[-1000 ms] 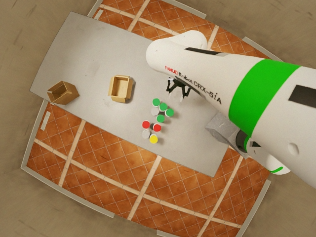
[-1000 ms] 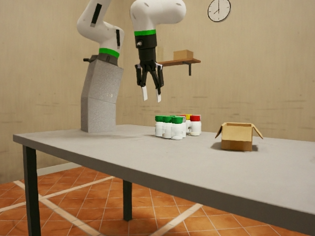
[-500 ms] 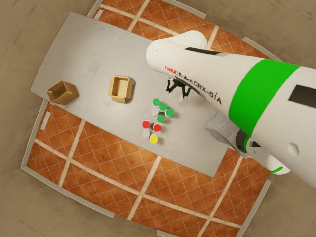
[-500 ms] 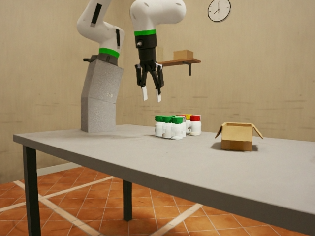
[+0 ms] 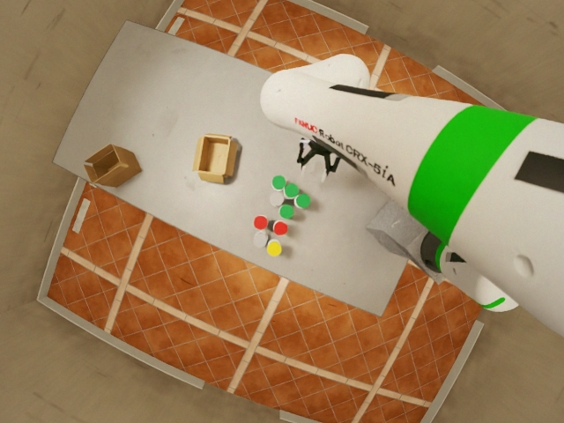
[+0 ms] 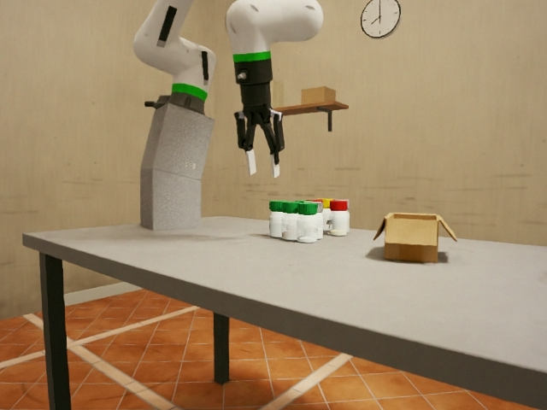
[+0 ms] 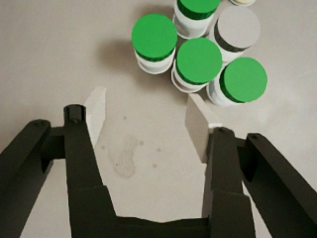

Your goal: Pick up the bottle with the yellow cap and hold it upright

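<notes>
The bottle with the yellow cap stands upright at the near end of a tight cluster of white bottles; in the exterior view only its cap shows behind the others. It is out of the wrist view. My gripper is open and empty. It hangs well above the table, to the side of the cluster's green-capped end, far from the yellow-capped bottle. Several green-capped bottles lie just ahead of the fingers in the wrist view.
Two red-capped bottles and two grey-capped ones stand in the cluster. An open light cardboard box and a darker one sit on the grey table. The robot's pedestal stands at one end.
</notes>
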`<state>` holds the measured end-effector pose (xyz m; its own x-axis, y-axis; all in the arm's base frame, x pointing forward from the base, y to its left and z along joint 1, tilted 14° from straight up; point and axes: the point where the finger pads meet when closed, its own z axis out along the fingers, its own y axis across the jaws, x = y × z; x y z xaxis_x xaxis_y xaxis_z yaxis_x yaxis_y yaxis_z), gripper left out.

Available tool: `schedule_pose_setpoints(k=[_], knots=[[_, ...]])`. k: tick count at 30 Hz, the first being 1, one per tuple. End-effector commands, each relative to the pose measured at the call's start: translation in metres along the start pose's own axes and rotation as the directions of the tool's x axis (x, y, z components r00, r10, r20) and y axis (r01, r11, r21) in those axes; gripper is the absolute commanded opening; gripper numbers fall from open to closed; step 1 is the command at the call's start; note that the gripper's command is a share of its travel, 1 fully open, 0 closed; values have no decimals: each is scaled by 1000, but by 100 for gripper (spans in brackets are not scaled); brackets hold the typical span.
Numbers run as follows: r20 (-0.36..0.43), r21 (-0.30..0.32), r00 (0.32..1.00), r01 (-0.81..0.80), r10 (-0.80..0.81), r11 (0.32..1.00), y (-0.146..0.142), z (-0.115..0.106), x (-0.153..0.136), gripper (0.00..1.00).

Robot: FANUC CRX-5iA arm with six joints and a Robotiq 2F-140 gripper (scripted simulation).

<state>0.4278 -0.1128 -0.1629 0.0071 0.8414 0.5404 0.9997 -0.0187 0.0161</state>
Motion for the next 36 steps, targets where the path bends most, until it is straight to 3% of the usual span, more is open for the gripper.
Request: schedule_pose_setpoints(k=[1,9,16,26,33,36], knots=[[29,15,999,28,-28,1000,4,1,14,51],[135,87,981,131,-142,988,20,9,69,51],[135,87,981,131,-142,988,20,9,69,51],[241,137,924,270,-297,953,36,18,146,51],[241,137,924,270,-297,953,36,18,146,51],[253,135,906,316,-341,939,37,21,170,51]])
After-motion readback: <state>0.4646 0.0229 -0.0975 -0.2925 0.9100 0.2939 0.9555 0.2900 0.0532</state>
